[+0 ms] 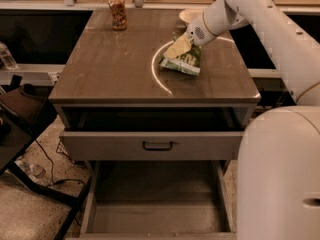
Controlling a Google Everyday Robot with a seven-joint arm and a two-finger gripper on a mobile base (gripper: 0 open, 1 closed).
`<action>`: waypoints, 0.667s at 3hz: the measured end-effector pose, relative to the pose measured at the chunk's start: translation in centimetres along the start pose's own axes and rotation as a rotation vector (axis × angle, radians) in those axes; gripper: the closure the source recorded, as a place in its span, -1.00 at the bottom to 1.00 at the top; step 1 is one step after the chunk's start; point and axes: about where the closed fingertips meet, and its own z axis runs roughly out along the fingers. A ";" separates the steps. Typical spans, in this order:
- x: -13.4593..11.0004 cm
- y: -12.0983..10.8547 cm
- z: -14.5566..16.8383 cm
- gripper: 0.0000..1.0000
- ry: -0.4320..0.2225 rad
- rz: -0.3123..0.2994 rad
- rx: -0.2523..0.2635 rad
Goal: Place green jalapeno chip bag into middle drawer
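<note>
The green jalapeno chip bag lies on the right half of the brown cabinet top, its upper end lifted a little. My gripper is at the end of the white arm that comes in from the upper right. It is closing on the bag's upper end, its yellowish fingers over the bag. The middle drawer is pulled out at the bottom of the view and shows a plain grey floor and low side walls. It sits below the grey drawer front with a black handle.
A patterned can stands at the back left of the top. A white bowl sits at the back right, partly behind my arm. My white body fills the lower right. A dark chair and cables are on the left.
</note>
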 end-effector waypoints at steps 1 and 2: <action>0.0 0.1 0.4 0.40 0.002 0.000 -0.005; 0.0 0.2 0.6 0.84 0.004 0.000 -0.009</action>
